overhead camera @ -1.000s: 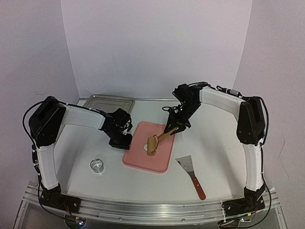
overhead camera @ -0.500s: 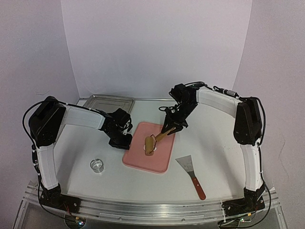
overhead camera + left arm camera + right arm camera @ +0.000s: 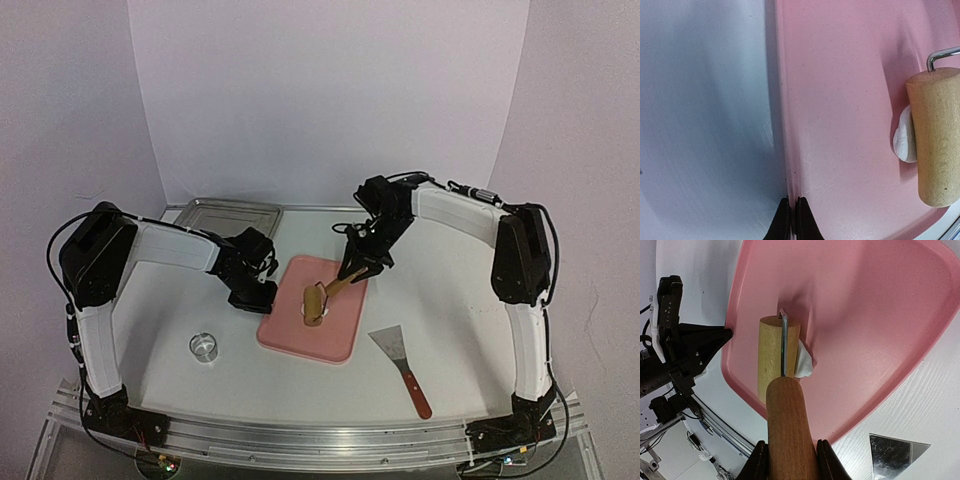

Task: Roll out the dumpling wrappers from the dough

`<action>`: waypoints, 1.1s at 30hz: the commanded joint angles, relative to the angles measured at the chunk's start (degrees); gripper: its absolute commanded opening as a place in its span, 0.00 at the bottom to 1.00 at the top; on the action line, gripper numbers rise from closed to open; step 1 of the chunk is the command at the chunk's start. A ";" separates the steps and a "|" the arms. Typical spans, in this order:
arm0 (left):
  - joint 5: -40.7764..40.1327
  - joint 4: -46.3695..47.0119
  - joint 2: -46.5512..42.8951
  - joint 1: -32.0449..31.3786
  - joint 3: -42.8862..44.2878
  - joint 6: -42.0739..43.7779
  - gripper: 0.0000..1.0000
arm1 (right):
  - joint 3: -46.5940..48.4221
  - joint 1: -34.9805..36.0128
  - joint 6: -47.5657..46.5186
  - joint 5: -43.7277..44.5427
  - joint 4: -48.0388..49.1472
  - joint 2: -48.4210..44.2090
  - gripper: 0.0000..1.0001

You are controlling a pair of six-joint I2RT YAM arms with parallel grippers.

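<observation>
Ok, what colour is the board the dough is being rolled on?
Pink. The board shows best in the right wrist view.

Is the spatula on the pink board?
No, the spatula lies on the table beside the pink board, not touching it.

No text, label, brand, number or sign can be read on anything shown in these views.
</observation>
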 commanded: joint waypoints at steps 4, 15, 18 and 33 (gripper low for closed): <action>0.74 -5.62 -1.61 -0.70 -2.50 5.44 0.00 | -1.70 -5.02 -3.42 22.61 -9.87 2.58 0.00; 1.60 -4.53 -1.62 -0.69 -2.82 4.85 0.00 | -0.92 2.34 0.44 18.79 -6.83 8.97 0.00; 1.57 -4.61 -1.75 -0.69 -2.88 4.85 0.00 | -1.61 -0.21 -0.60 20.75 -7.43 6.66 0.00; 1.65 -3.91 -2.20 -0.69 -3.35 4.64 0.00 | 1.16 2.82 0.40 18.28 -6.91 11.02 0.00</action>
